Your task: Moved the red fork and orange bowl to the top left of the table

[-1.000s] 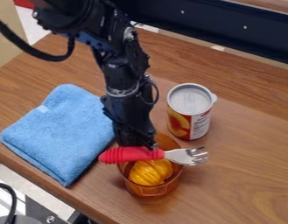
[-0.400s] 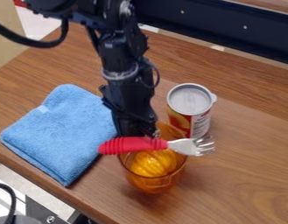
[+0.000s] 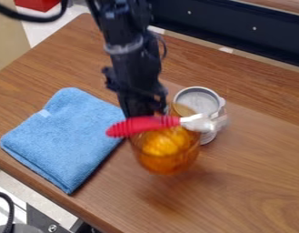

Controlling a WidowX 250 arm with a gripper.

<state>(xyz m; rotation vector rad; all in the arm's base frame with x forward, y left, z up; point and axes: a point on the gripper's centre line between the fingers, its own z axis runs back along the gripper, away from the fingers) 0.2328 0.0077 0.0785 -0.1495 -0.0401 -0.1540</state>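
- The brown wooden table (image 3: 261, 186) is the biggest thing, running from the left edge across to the lower right of the frame.
- A dark blue panel (image 3: 236, 32) spans the upper right, beyond the table's far edge.
- The black robot arm (image 3: 124, 48) comes in from the top edge, left of centre, and reaches down toward the middle of the frame.
- A folded blue cloth (image 3: 63, 136) lies flat on the table in the left half, with one corner pointing to the lower edge and a small pale tag near its upper left side.
- The black gripper (image 3: 147, 111) hangs near the centre, pointing down, and is closed on the far side of the orange bowl.
- The orange bowl (image 3: 166, 163), see-through and upright, is just below the centre of the frame, held above the table, with a soft shadow beneath it.
- A metal-topped can (image 3: 197, 100) stands upright right of centre, partly hidden behind the bowl and the fork.
- The red fork (image 3: 142, 125) lies crosswise over the bowl's top, in front of the gripper. Its ribbed red handle points left and its metal head points right, overlapping the can in the view; whether the gripper pinches it too, I cannot tell.
- A yellow-orange ribbed object (image 3: 161, 144) sits inside the bowl, seen through its wall.
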